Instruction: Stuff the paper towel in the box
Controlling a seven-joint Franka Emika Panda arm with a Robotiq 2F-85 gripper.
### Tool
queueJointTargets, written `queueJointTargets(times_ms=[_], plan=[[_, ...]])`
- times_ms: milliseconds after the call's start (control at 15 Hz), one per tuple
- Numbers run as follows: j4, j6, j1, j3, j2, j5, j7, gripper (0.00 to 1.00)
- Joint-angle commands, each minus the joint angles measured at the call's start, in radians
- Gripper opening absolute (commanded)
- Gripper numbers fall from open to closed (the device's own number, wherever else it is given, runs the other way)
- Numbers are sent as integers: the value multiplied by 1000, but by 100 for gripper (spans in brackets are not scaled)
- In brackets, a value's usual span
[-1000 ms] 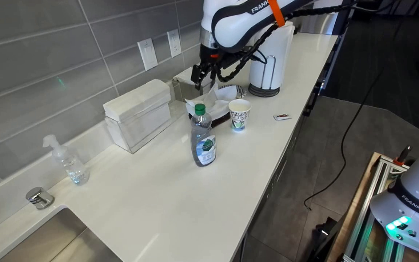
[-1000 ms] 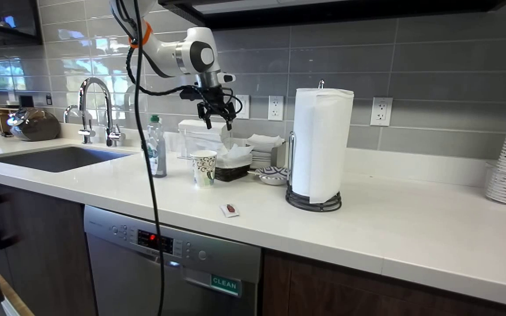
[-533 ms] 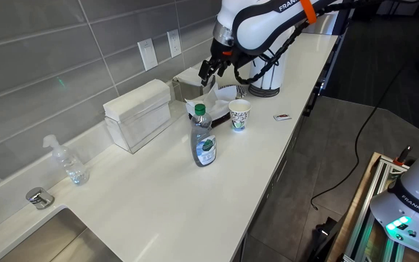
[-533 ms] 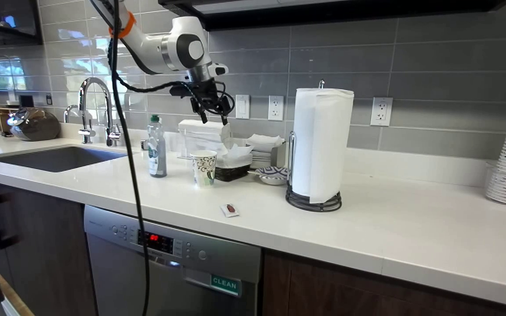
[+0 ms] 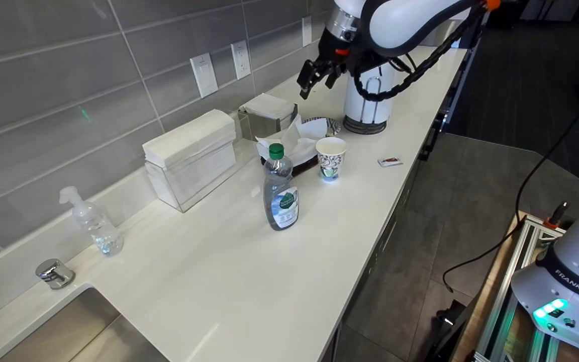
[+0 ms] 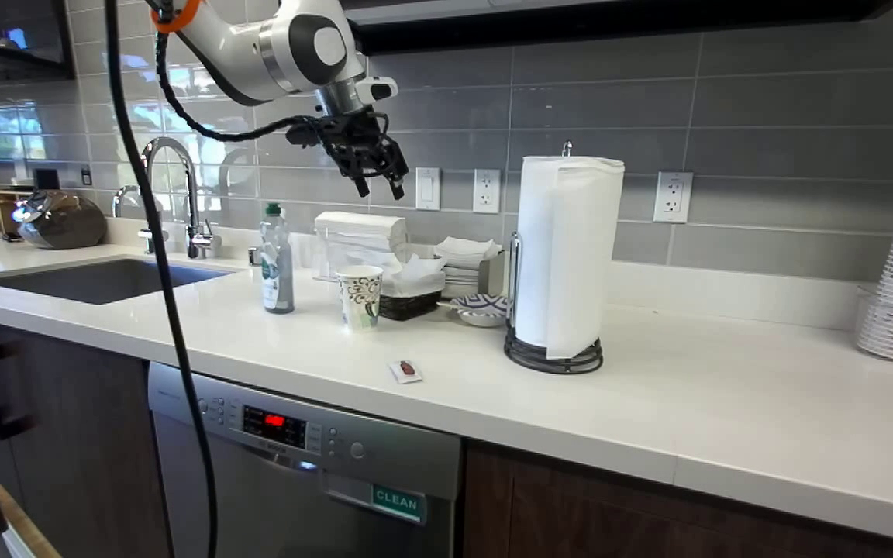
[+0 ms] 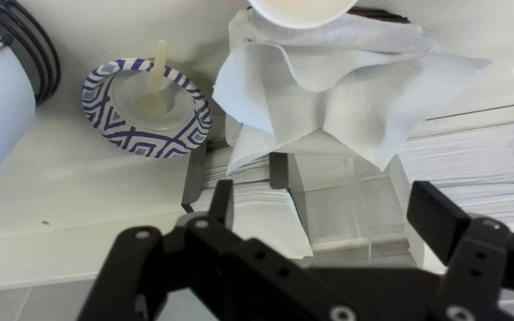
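Some rumpled paper towel (image 7: 359, 96) tops a dark, perhaps woven box (image 6: 409, 307), the end effector (image 7: 322, 198) spread wide.

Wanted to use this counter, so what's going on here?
A robot arm is meant to stuff a paper towel into the dark box on the counter. Right now its tool hangs open above the counter, clear of the towel and holding nothing. The towel lies crumpled in the top of the box, edges poking out; how far down it goes is hidden.
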Motion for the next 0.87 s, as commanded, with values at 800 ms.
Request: queueJointTargets(times_ms=[800], plan=[[7,-231,-51,-22,-111,238,-108,100]])
